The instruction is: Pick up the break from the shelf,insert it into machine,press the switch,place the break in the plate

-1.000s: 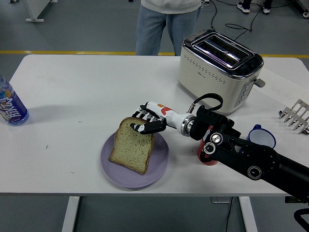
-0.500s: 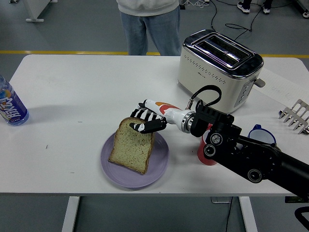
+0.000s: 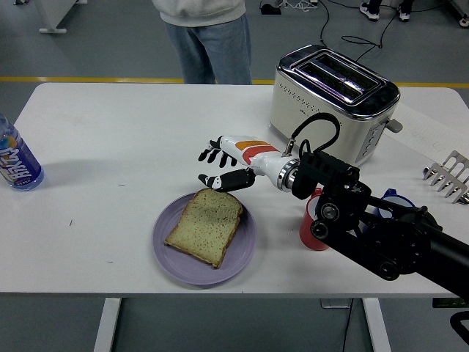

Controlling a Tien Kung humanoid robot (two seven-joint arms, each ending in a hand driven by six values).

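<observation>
A slice of bread (image 3: 207, 226) lies flat on the purple plate (image 3: 167, 252) near the table's front edge. My right hand (image 3: 212, 167) hovers just above and behind the slice, fingers spread, holding nothing and no longer touching the bread. The cream and chrome toaster (image 3: 333, 103) stands at the back right with both slots empty. Its switch lever (image 3: 395, 125) sticks out on the right end. My left arm is out of sight.
A red cup (image 3: 314, 222) and a blue cup (image 3: 399, 202) stand beside my right forearm. A metal rack (image 3: 450, 177) sits at the right edge, a drink bottle (image 3: 16, 161) at the left. A person in jeans (image 3: 207, 44) stands behind the table.
My right hand let go of the bread and rose up and back; the slice dropped from leaning to flat on the plate. The person stepped to the left.
</observation>
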